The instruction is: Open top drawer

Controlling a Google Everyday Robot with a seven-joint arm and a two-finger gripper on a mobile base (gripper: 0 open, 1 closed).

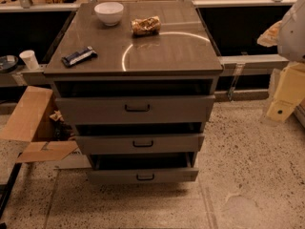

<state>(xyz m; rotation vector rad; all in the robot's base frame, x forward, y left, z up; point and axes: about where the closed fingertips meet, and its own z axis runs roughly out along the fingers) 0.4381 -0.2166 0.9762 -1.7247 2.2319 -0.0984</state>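
Note:
The grey cabinet (133, 46) stands in the middle of the camera view with three drawers stacked in its front. The top drawer (95, 111) has the widest and tallest grey panel, with a small black bar handle (137, 108) at its centre. It sits a little out from the cabinet, with a dark gap above it. The two narrower drawers (109, 144) (114, 177) below also stand slightly out. My gripper (281, 106), cream-coloured under a white arm part (291, 30), hangs at the far right edge, well to the right of the drawer and apart from it.
On the cabinet top are a white bowl (108, 12), a gold-brown can lying on its side and a dark snack bar (78, 56). A paper cup (29, 58) stands on a ledge at left. An open cardboard box (28, 123) lies on the floor beside the cabinet's left side.

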